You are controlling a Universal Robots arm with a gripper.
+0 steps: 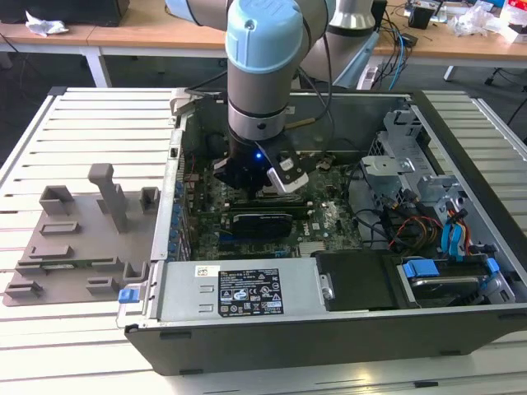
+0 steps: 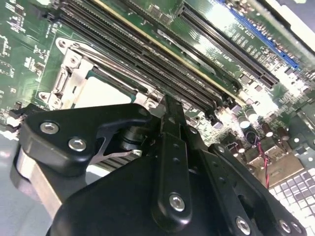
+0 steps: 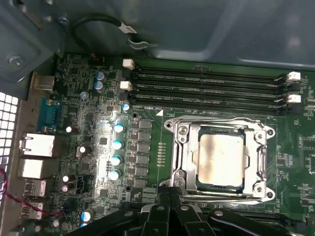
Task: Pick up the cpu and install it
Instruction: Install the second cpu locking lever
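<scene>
Your grey tray (image 1: 78,247) sits at the exterior view's left, beside the open computer case (image 1: 329,329). A white-and-black sticker (image 1: 249,292) is on its front box; you can't read it. Inside, the cpu (image 3: 220,160) lies flat in its metal socket (image 3: 179,147). Your claw (image 3: 165,204) hangs just beside it, pinched together, gripping nothing.

The exterior view stands off the arm, high at the open black computer case's (image 1: 461,329) front edge, facing down across it, with the arm's grey and pale blue wrist (image 1: 259,74) toward twelve o'clock. Both wrist views ride close above the green motherboard (image 3: 98,147); they share the silver metal socket frame (image 3: 221,162) (image 2: 74,73) and long black memory slots (image 3: 206,83) (image 2: 147,54).
</scene>
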